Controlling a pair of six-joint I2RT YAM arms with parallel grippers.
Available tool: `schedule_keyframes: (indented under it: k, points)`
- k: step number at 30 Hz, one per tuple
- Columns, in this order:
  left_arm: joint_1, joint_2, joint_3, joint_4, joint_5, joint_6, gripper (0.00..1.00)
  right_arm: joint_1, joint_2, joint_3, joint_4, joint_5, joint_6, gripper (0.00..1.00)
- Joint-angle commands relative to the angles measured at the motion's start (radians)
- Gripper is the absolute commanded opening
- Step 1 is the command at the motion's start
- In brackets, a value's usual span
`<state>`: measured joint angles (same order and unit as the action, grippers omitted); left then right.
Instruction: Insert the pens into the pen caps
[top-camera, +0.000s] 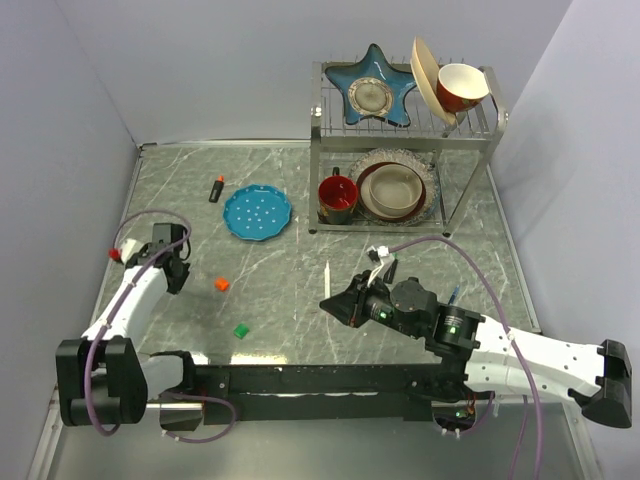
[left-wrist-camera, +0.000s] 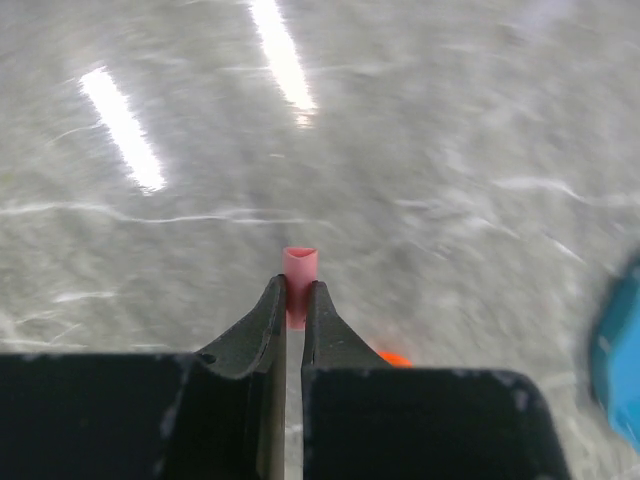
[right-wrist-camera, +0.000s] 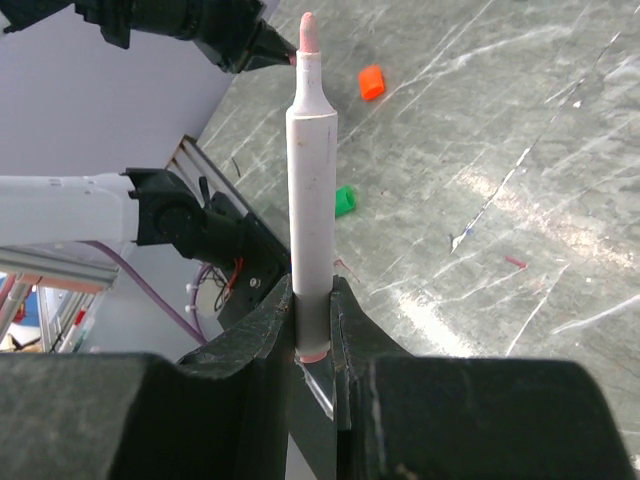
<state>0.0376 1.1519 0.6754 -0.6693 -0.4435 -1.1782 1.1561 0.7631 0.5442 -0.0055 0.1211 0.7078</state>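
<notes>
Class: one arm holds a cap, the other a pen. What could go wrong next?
The pink cap sits at the very tips of the left gripper's jaws; a push could tilt or eject it. The right gripper holds the white pen near its tail, so the long free tip might wobble and miss the cap's small opening.

A robot lab, I'd say: bare walls (top-camera: 200, 70) box in a marbled table (top-camera: 290, 290); left arm (top-camera: 130, 300) and right arm (top-camera: 520, 350) sit bolted on a black rail (top-camera: 320, 380).
</notes>
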Motion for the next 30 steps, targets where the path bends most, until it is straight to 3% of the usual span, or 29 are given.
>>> schedule_keyframes:
  k: [1, 3, 9, 15, 19, 30]
  points:
    - [-0.076, -0.012, 0.058, 0.064, 0.024, 0.178, 0.01, 0.004, -0.051, 0.045, 0.013, 0.055, -0.014, 0.00]
    - [-0.116, -0.020, 0.047, 0.129, 0.147, 0.325, 0.01, 0.004, -0.071, 0.040, 0.013, 0.071, -0.018, 0.00]
    - [-0.254, -0.040, 0.030, 0.280, 0.320, 0.495, 0.01, 0.004, -0.149, 0.031, -0.066, 0.170, -0.031, 0.00]
    - [-0.441, 0.173, 0.235, 0.136, 0.278, 0.681, 0.01, 0.005, -0.281, 0.010, -0.088, 0.227, -0.037, 0.00]
    - [-0.530, 0.276, 0.328, 0.103, 0.434, 0.874, 0.01, 0.004, -0.320, 0.043, -0.145, 0.259, -0.048, 0.00]
    - [-0.812, 0.331, 0.248, 0.142, 0.357, 1.282, 0.05, 0.002, -0.393, 0.040, -0.194, 0.290, -0.041, 0.00]
